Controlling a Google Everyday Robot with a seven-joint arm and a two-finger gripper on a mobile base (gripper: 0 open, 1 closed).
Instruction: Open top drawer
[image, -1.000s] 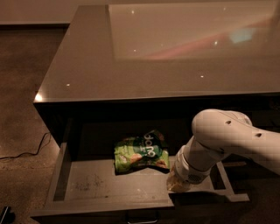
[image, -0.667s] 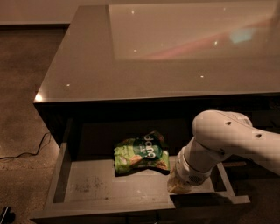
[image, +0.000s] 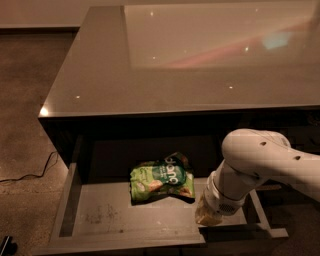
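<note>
The top drawer (image: 100, 215) stands pulled out from under the counter, showing its pale grey floor and sides. Its front edge runs along the bottom of the camera view (image: 125, 242); the dark front and handle are hidden from here. A green snack bag (image: 161, 181) lies on the drawer floor toward the back. My gripper (image: 209, 216) hangs at the end of the white arm (image: 260, 167), low over the drawer's right front part, just right of the bag.
A glossy grey countertop (image: 200, 65) overhangs the drawer. A dark cabinet column (image: 300, 125) sits to the right behind my arm. Speckled floor lies to the left with a black cable (image: 30, 175) and a dark object (image: 6, 245) at the bottom left corner.
The drawer, the bag and my arm stand almost as before. The drawer has only slid out very slightly further.
</note>
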